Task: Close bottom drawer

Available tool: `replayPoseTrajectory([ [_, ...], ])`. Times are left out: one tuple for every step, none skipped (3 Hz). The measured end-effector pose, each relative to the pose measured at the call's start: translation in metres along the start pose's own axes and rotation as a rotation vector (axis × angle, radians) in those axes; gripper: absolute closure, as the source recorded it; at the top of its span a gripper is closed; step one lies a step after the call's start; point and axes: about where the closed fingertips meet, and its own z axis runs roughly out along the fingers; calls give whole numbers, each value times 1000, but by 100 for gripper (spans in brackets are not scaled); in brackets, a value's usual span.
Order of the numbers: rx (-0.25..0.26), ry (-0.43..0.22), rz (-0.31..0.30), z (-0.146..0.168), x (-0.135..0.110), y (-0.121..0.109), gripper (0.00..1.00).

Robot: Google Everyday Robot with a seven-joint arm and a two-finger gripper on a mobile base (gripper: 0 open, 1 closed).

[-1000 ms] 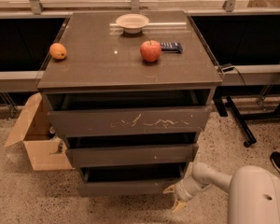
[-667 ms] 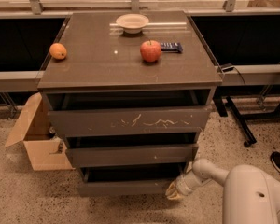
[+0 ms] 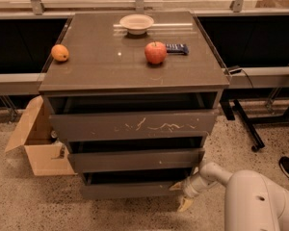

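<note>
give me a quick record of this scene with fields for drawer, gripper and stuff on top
bottom drawer: pulled partly out, dark gap above its front
gripper: low, at the right end of the drawer front, fingers apart, holding nothing
cabinet top: apple, orange, white bowl, dark packet
floor, left of cabinet: open cardboard box

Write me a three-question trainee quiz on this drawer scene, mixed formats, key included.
1. True or false: the bottom drawer is fully shut.
2. Multiple choice: the gripper is at the bottom drawer's A) end on the picture's left, B) end on the picture's right, C) middle.
3. Fill in: the fruit next to the dark bar on the cabinet top is the ____.
Key: 1 false, a dark gap shows above its front; 2 B; 3 apple.
</note>
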Motion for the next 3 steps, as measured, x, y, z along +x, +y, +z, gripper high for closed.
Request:
replayPoseTrajectory([
  [6,-3,14,-1,7,-8,8],
  [10,-34,9,-5,5,-1,0],
  [-18,-90,-15,-9,-4,22,0],
])
